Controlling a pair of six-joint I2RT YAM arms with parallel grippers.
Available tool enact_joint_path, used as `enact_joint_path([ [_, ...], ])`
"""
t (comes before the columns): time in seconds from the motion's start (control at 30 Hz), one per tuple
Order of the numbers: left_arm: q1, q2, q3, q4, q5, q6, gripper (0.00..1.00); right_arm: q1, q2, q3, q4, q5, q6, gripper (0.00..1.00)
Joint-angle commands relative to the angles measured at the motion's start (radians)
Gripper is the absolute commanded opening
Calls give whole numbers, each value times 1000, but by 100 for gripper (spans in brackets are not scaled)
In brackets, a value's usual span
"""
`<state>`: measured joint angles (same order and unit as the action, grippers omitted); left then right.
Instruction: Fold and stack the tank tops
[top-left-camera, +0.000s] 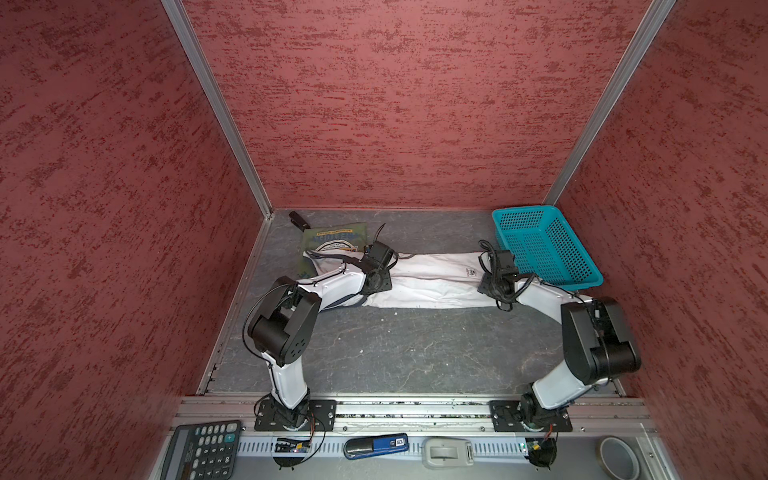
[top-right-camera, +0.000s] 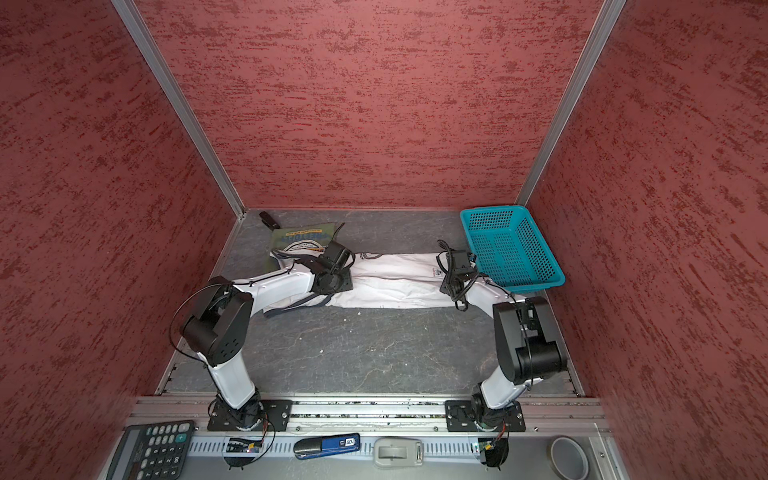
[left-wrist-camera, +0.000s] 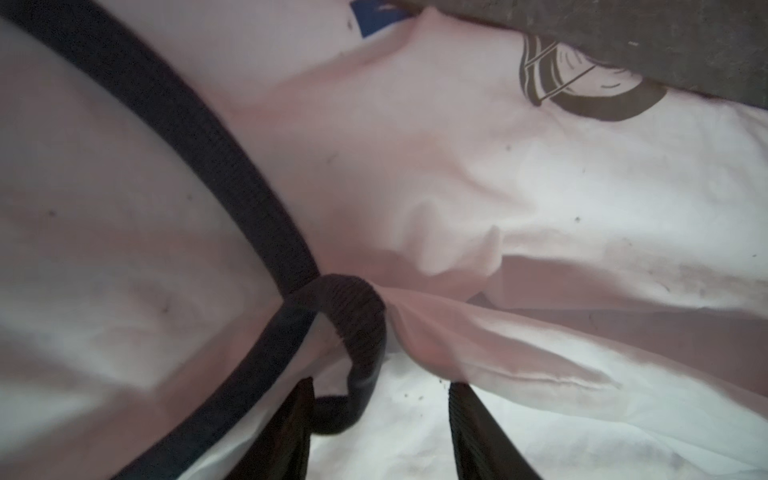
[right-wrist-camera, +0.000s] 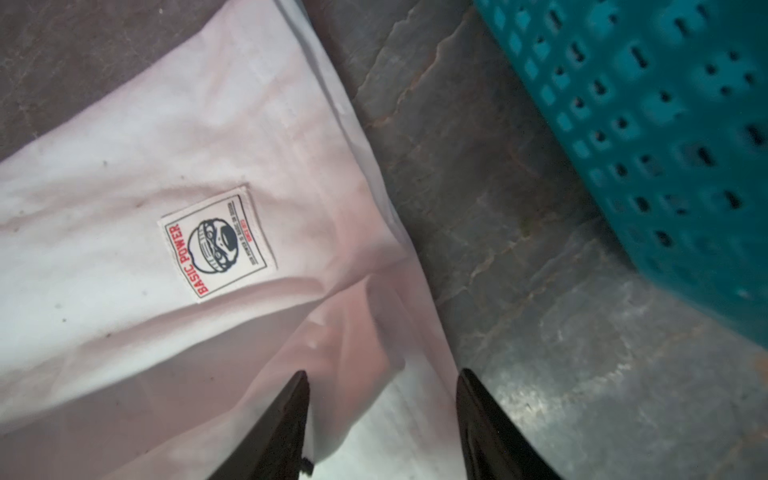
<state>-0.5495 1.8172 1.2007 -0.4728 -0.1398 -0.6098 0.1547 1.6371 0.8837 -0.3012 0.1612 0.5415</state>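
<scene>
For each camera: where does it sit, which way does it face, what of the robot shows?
Top views: high behind the robot, facing down and forward; left arm, right arm show whole.
Left wrist: low over the white tank top, on its grey trim; left tool shows.
Right wrist: over that top's labelled end, beside the turquoise basket; right tool shows.
Shared: both wrist views show the white top.

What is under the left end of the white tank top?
The folded olive green cloth tank top, badge print showing, pokes out beneath the white cloth tank top. Its near part is covered.
</scene>
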Motion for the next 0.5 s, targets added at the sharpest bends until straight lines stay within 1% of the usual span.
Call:
enact_joint_path([
  [0.0,12,24,38,17,-35,25,51,-8,33,45,33,0,-9,59],
  [0.2,34,86,83,8,-31,27,43,-16,99,89,50,-5,-15,61],
  [0.3,39,96,88,9,-21,21,37,-15,115,100,48,-21,-13,55],
  [0.33,40,93,87,12,-19,21,33,-16,111,99,48,-23,-12,52],
  [0.37,40,90,85,14,-18,21,30,-16,103,99,46,-22,-12,46],
  [0.4,40,87,85,13,-16,22,27,-16,94,98,41,-18,-12,40],
  [0.43,40,78,81,13,-16,21,22,-15,81,97,31,-12,-14,32],
  [0.47,40,65,75,16,-17,21,18,-17,62,94,22,-3,-17,27],
])
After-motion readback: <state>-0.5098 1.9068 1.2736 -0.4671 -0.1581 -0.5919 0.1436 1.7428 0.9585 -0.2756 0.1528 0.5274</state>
